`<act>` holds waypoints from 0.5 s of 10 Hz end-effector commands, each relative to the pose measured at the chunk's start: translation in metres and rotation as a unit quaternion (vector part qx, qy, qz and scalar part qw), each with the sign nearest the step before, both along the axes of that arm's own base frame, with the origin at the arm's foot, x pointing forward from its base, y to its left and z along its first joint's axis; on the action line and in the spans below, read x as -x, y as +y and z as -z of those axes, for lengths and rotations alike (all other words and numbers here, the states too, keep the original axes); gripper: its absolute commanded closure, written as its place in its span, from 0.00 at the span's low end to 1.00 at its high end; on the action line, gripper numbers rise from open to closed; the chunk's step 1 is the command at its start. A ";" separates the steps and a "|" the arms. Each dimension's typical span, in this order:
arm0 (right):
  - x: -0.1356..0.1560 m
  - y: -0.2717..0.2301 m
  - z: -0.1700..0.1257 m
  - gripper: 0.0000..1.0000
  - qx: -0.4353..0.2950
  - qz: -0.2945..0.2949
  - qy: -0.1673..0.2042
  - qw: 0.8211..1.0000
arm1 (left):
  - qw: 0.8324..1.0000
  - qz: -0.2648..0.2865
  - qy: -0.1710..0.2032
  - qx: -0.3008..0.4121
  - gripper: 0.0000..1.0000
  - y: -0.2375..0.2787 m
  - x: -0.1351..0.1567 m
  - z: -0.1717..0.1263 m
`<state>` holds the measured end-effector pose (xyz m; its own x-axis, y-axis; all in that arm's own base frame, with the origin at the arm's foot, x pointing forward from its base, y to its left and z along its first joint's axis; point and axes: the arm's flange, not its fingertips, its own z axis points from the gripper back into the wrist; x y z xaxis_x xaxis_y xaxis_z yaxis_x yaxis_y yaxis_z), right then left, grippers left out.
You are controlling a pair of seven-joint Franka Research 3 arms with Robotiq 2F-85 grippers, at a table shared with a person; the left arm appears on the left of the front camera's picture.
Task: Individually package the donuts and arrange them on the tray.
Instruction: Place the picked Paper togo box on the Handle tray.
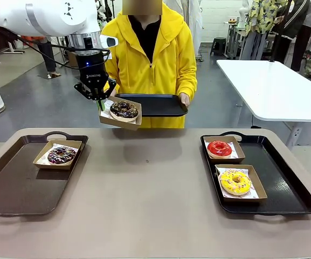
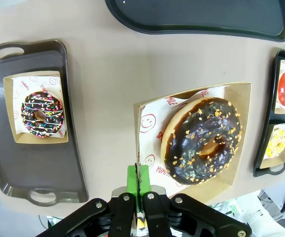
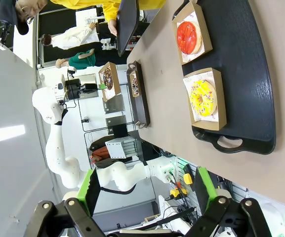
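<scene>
My front camera sits at my edge of the table (image 1: 144, 216) and looks across it to the person (image 1: 147, 59) at the far edge. My left wrist camera looks straight down from above and close to the chocolate donut (image 2: 201, 140). My right wrist camera is rolled sideways, low beside the right edge; all views share both trays.

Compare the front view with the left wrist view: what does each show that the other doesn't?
Front view only: the person in yellow holding the far tray.

Left wrist view only: close up, the left hand shut on the wall of the box with the dark chocolate donut, raised above the table.

Both: the sprinkled chocolate donut boxed on one tray, the red donut and yellow donut boxed on the other.
</scene>
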<state>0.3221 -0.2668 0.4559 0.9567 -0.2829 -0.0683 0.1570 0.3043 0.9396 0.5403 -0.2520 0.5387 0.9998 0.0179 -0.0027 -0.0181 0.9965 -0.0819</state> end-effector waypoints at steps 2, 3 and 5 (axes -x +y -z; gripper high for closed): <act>0.002 0.001 -0.004 0.00 -0.004 0.000 0.003 1.000 | 1.000 0.000 0.000 0.000 0.99 0.000 0.000 0.000; 0.002 0.001 -0.004 0.00 -0.004 0.000 0.003 1.000 | 1.000 0.021 -0.002 0.005 0.99 0.019 0.011 0.001; 0.002 0.001 -0.004 0.00 -0.004 0.000 0.003 1.000 | 0.999 0.028 -0.015 0.043 0.99 0.084 0.040 0.005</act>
<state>0.3221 -0.2667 0.4561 0.9568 -0.2827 -0.0681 0.1568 0.3046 0.9395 0.5283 -0.2102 0.5396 0.9997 -0.0251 0.0021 0.0252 0.9946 -0.1006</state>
